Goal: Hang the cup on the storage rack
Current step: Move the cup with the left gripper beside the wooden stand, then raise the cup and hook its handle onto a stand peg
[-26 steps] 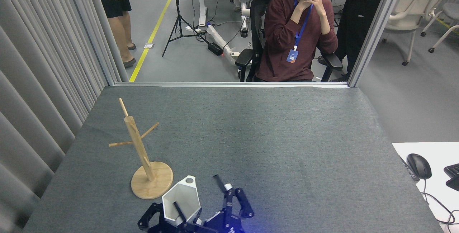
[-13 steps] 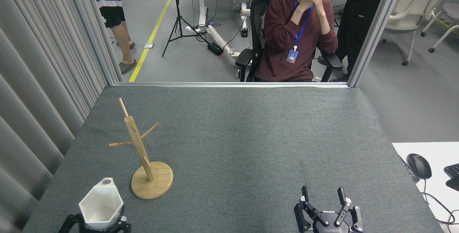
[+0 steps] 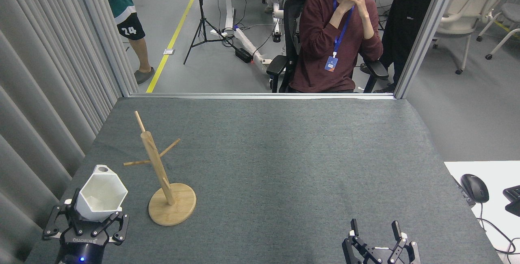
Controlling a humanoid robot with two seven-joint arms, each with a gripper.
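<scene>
My left gripper [image 3: 92,219] is at the near left corner of the table [image 3: 284,154], jaws closed around the lower body of the cup [image 3: 101,193]. The cup is white and faceted, mouth facing up toward the camera, tilted slightly, with its tab handle and round hole at the far edge of the rim. It sits just left of the rack [image 3: 162,170] and apart from it; no contact with the post or any peg. The rack stands upright on its round base, with one peg pointing left toward the cup side. My right gripper [image 3: 375,231] is low at the near right of the table, fingers spread, holding nothing. A seated person [image 3: 333,40] in a dark red top is beyond the far table edge.
</scene>
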